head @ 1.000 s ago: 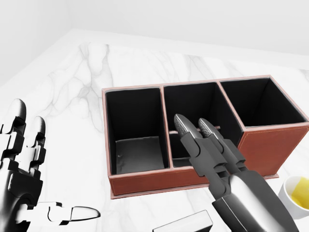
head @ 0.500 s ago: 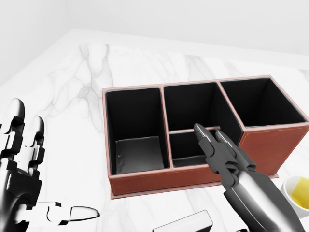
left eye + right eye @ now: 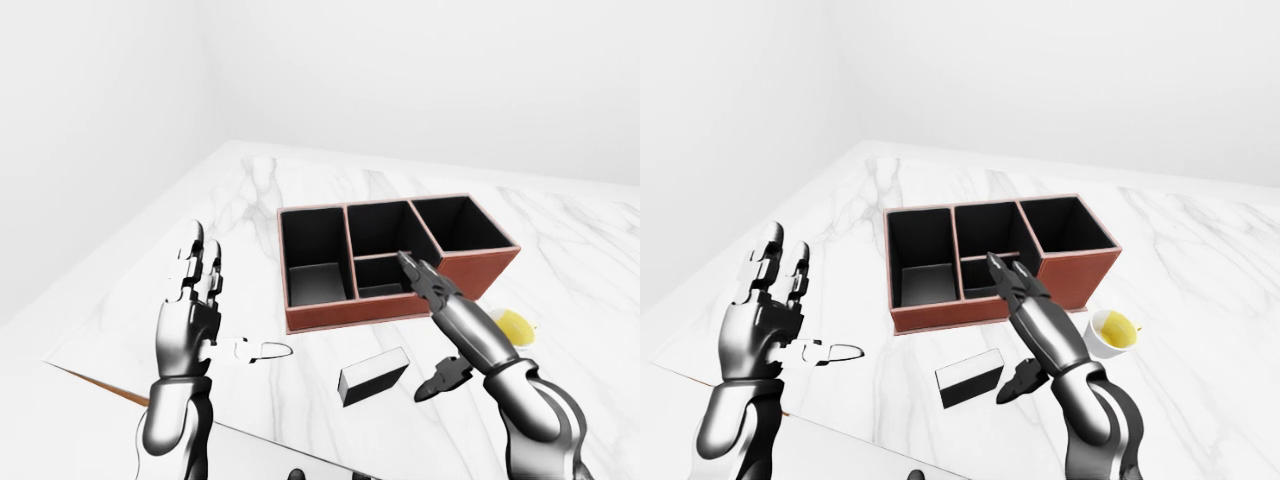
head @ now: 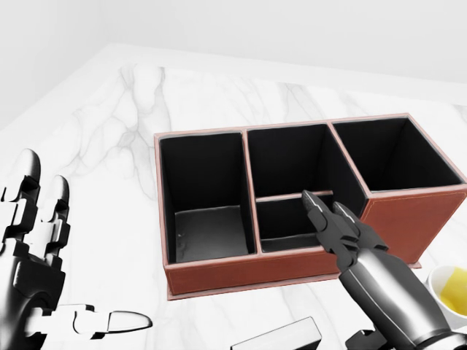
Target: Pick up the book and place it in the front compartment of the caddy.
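We have not yet picked up the book (image 3: 373, 375); it lies flat on the table (image 3: 250, 200), just below the caddy (image 3: 390, 262) in the left-eye view. Our right hand (image 3: 425, 287) hovers in front of the caddy, its 3 fingers spread and holding nothing. Our left hand (image 3: 195, 300) is raised, open and empty. Next, we judge, the right hand must drop to the book.

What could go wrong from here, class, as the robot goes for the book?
1. The right hand hangs open in front of the caddy, not over the book; reaching down it might knock the caddy's rim.
2. The cup stands close beside that arm and could be tipped.
3. The small front compartment looks tight for the book.
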{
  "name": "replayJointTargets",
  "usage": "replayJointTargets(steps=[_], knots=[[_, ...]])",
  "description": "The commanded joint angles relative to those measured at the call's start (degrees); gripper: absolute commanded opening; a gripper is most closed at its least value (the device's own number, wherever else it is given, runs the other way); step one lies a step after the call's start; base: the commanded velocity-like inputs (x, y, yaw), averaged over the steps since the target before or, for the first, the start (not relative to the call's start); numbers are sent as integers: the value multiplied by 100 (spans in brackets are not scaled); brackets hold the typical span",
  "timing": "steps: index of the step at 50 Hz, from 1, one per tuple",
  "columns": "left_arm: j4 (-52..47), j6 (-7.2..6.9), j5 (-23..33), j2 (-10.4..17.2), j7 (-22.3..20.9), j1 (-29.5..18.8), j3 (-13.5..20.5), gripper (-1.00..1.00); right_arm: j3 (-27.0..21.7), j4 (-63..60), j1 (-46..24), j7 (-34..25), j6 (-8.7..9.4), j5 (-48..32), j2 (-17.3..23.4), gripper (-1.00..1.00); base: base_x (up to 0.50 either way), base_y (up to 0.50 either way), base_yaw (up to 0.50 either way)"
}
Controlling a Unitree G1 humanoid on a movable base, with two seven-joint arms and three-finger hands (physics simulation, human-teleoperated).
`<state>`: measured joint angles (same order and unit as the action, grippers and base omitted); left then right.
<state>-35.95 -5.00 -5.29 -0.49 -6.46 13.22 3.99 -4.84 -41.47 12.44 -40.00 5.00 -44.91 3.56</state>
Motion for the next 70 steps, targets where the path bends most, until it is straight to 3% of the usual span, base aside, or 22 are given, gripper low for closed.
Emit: replayJointTargets(steps=[1,42,70], knots=[[67,0,1,7,3,-25,1,100,178,394,-305,0,0,-265,68,100,0,0,0],[-49,0,-59,-1,-17,-38,85,100,962,1004,-29,0,0,-634,48,100,0,0,0],[-1,0,-53,2,-10,-56,76,100,924,1413,-113,0,0,-738,88,100,0,0,0]])
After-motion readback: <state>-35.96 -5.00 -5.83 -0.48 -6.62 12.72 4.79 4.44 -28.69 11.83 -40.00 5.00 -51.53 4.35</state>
